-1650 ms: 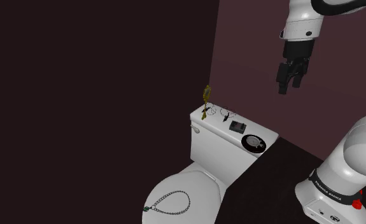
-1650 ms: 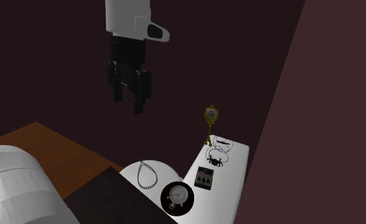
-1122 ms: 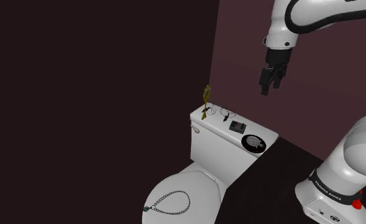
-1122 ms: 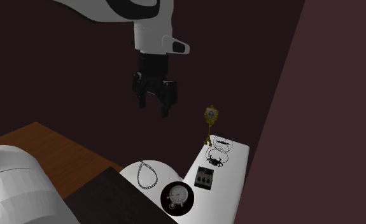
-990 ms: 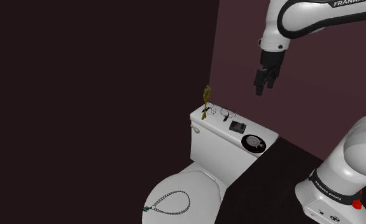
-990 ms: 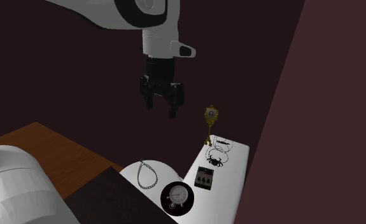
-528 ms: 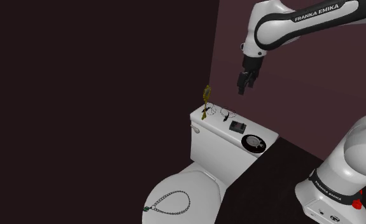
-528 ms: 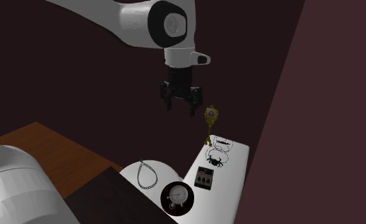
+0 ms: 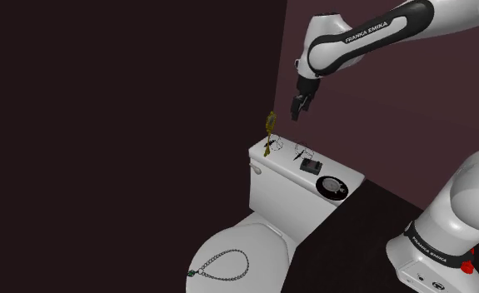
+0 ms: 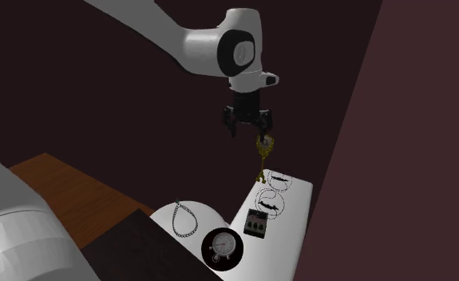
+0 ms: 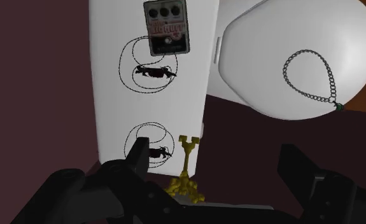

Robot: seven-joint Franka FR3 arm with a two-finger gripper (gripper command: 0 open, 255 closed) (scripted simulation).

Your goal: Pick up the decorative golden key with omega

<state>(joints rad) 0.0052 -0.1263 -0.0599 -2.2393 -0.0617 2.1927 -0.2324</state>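
Toilet (image 9: 266, 218) sits below the pincer (image 10: 247, 128). Pincer is wide open and grips nothing, hanging just above the golden key (image 10: 263, 150), which stands upright at the tank lid (image 11: 111, 70) edge. Wrist view adds: key (image 11: 186, 170) between spread fingers, untouched; chain necklace (image 11: 310, 77) farther off.

— Where does each camera sit?
— Your shoulder view is beside the stand (image 9: 433, 258), looking down and leftward at the toilet tank (image 9: 287, 204). Your second exterior view looks along that same tank (image 10: 295, 215), nearer. Your wrist view looks down onto it (image 11: 111, 95) from close above.
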